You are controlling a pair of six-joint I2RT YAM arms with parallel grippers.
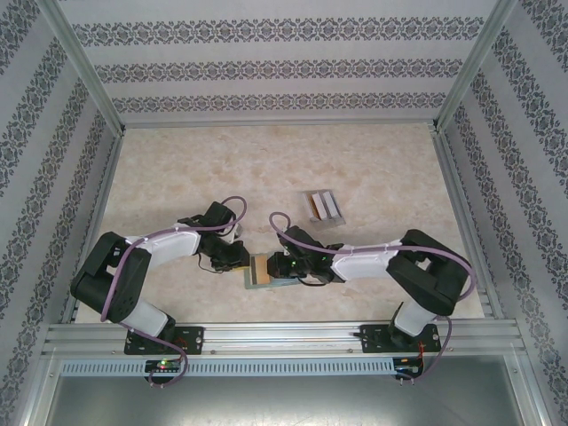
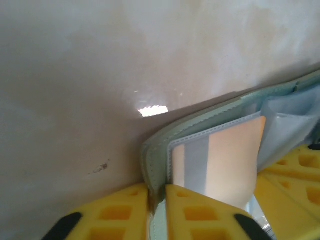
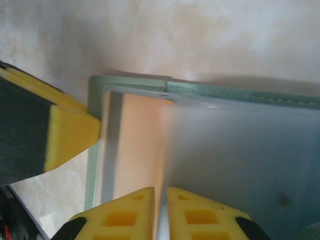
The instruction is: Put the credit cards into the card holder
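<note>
At the middle of the table (image 1: 373, 169), the left gripper (image 2: 157, 194) pinches the edge of the open card holder (image 2: 200, 122) while the right gripper (image 3: 161, 194), apparently closed on the tan-orange card (image 3: 137, 150), is seating it in a pocket, so the next move probably needs a straight, gentle push.

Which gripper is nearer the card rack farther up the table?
Right. The right gripper sits below-left of the card rack in the top view; the left gripper is farther left, beyond the card holder.
</note>
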